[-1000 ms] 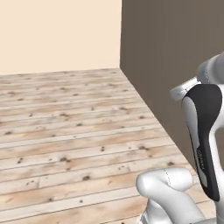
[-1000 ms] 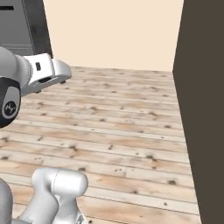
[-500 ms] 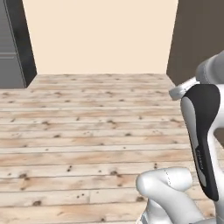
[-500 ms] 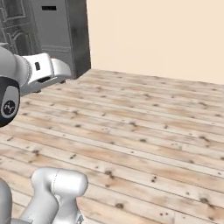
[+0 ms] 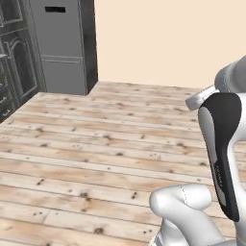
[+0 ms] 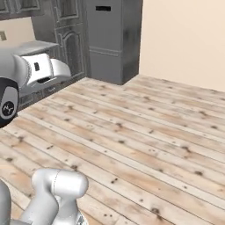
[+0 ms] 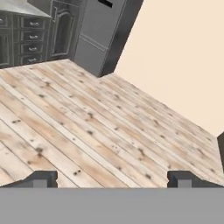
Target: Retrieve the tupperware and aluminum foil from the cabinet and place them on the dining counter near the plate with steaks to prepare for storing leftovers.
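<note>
I see my end effector spread wide with nothing between its dark tips, carried high and empty because there is nothing to grasp yet. Pale knotty plank floor lies ahead, with a tall grey panelled fridge unit at eleven o'clock and dark grey drawer units with bar handles beside it. I cannot tell where the tupperware, foil or cabinet are.

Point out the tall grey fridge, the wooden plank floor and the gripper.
Tall grey fridge (image 5: 62, 45), left base view, door front.
Wooden plank floor (image 6: 145, 132), right base view, bare planks.
Gripper (image 7: 112, 178), hand view, between fingertips.
</note>
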